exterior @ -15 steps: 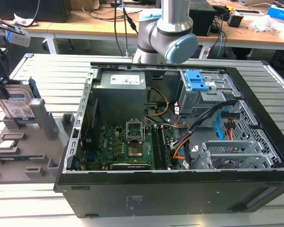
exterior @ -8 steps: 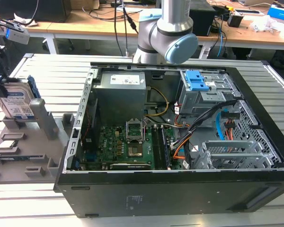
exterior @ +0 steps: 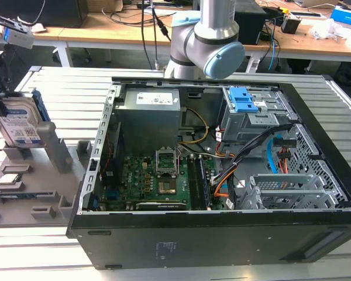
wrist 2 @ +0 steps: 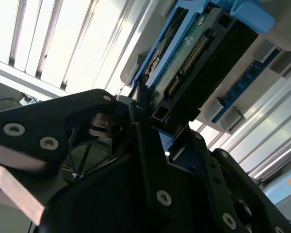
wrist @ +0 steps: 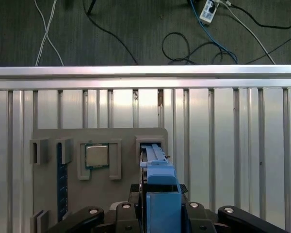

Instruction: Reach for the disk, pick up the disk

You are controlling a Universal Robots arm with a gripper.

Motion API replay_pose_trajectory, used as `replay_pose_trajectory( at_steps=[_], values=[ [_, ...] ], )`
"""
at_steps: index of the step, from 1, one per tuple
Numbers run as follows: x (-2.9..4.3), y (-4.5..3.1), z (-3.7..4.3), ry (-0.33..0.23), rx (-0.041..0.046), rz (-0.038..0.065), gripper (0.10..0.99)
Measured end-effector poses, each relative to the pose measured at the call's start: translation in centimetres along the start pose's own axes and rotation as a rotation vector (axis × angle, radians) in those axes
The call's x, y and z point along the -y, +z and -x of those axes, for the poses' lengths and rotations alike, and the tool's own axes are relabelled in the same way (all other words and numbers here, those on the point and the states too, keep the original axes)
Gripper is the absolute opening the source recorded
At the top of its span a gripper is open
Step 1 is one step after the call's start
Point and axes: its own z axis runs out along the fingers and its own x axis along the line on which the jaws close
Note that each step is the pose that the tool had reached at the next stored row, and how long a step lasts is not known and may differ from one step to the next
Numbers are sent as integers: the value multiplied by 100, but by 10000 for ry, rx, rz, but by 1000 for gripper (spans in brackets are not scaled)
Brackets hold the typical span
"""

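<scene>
My gripper [wrist: 159, 190] sits astride the disk [exterior: 20, 126]. The disk stands on edge in a grey holder plate [exterior: 23, 175] at the far left of the exterior view, about halfway down. Its white-and-blue label faces that camera, and a blue rail runs along its edge. In the first wrist view I look straight down that rail, with my gripper on both sides of it. I cannot tell whether my grip is clenched on the disk or loose. A square silver processor chip [wrist: 97, 156] lies in a pocket of the plate, just beside the disk's slot. At the centre of the exterior view an open black computer case [exterior: 222, 246] lies on its side on the slatted metal table [exterior: 64, 82]. Inside it are a grey power-supply box [exterior: 147, 114] and a green motherboard [exterior: 158, 181].
</scene>
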Motion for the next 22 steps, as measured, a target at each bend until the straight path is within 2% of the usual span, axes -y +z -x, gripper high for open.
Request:
replay_pose_trajectory(
  at_steps=[6,12,22],
  values=[
    [0,-74,0,0,0,0,365],
    [1,-193,0,0,0,0,365],
    [7,-331,0,0,0,0,365]
  ],
)
